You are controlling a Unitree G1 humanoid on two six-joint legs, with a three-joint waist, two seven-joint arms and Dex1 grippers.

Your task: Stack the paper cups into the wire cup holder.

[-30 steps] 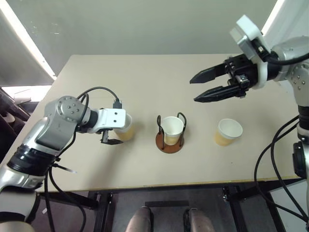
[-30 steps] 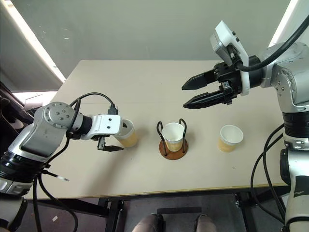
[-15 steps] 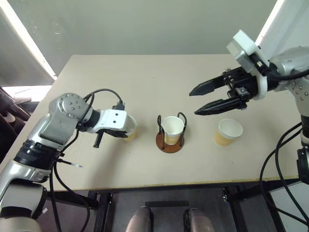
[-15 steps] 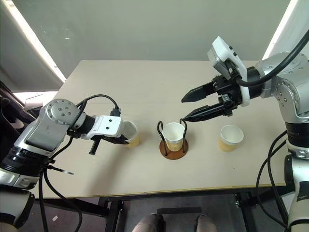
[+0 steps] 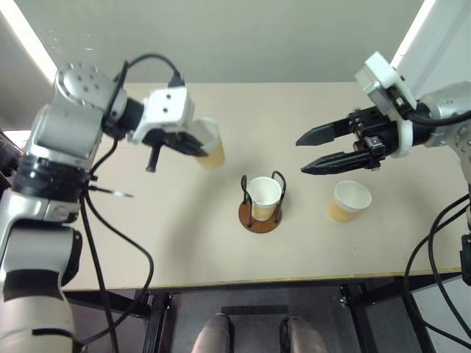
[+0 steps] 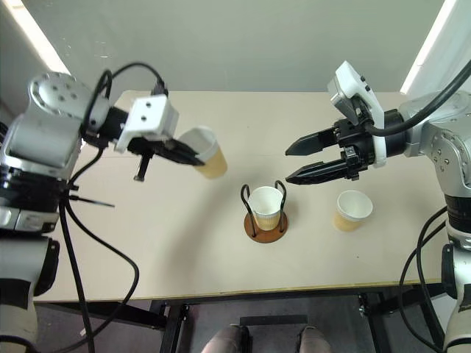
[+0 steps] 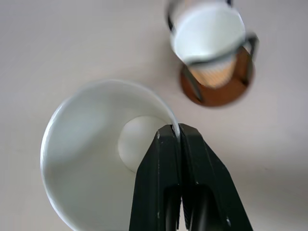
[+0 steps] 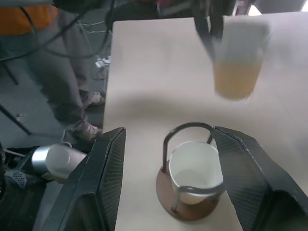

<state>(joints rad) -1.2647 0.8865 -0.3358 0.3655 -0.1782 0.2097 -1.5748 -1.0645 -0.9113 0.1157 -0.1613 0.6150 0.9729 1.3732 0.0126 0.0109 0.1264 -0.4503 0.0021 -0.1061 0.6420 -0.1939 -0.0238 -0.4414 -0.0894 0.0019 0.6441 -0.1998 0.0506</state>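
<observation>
Tan paper, white inside: the cup [image 5: 209, 144] hangs in the air, up and to the left of the wire cup holder [image 5: 259, 206], its rim pinched between the closed fingers of my left gripper [image 7: 173, 136]. The holder stands on the table [image 5: 184, 243] with a second cup [image 5: 263, 195] seated in it. My right gripper [image 5: 303, 154] hovers open, empty, above and right of the holder. A third cup [image 5: 347, 201] stands on the table right of the holder.

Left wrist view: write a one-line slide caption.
Left gripper pinches a paper cup's rim, above the table, near the wire cup holder holding another cup.
</observation>
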